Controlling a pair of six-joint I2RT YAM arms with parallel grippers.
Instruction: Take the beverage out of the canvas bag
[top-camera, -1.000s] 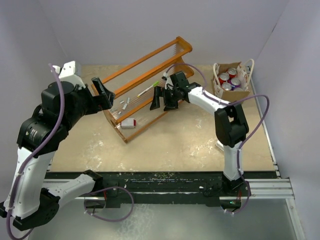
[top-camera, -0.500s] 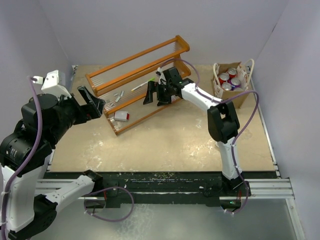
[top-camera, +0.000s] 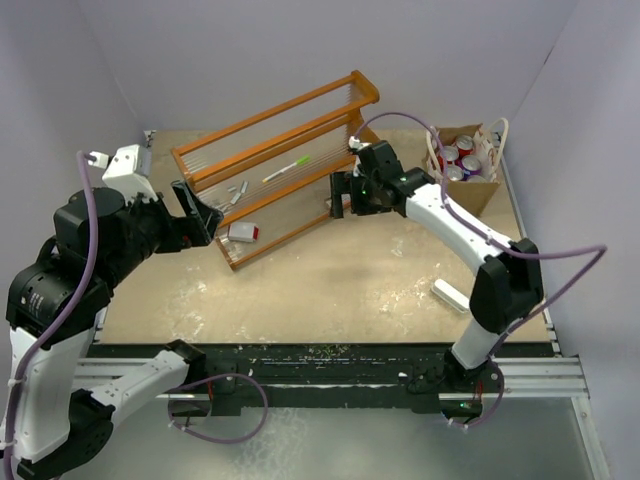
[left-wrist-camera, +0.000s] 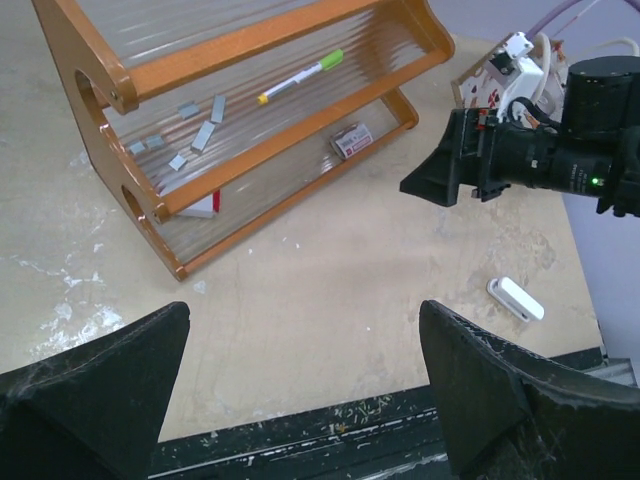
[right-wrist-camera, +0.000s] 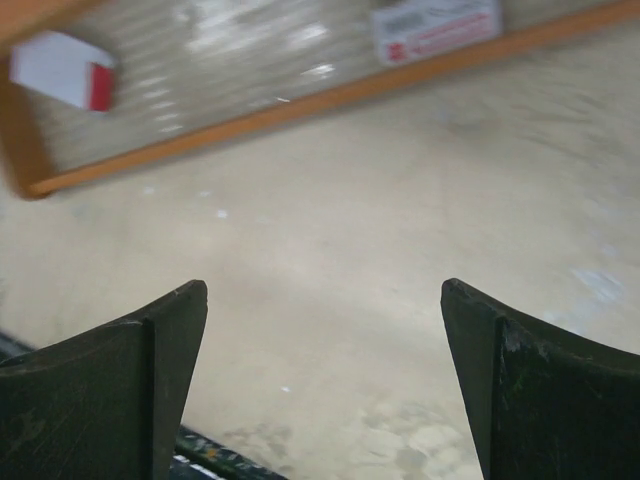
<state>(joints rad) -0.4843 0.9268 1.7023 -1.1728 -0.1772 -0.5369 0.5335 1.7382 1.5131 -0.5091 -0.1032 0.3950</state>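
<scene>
The canvas bag (top-camera: 484, 190) stands at the back right of the table, tan with white handles. It holds several beverage cans (top-camera: 458, 156), red and purple, seen from above. My right gripper (top-camera: 341, 196) is open and empty, low over the table by the rack's right end, left of the bag; in the right wrist view (right-wrist-camera: 322, 288) only bare table lies between its fingers. My left gripper (top-camera: 203, 212) is open and empty at the rack's left end, and is open over the near table edge in the left wrist view (left-wrist-camera: 302, 310). There a bit of the bag (left-wrist-camera: 492, 82) shows behind the right arm.
An orange wooden rack (top-camera: 262, 165) lies tipped across the back middle, holding a green-tipped pen (top-camera: 287, 170), small grey pieces and a red-and-white box (top-camera: 241, 233). A white flat object (top-camera: 449, 295) lies near the right arm's base. Walls close in on both sides.
The rack shifted left and turned early on, then stayed. My right gripper drew back from the rack toward the right. My left arm dropped back, then moved slightly right.
</scene>
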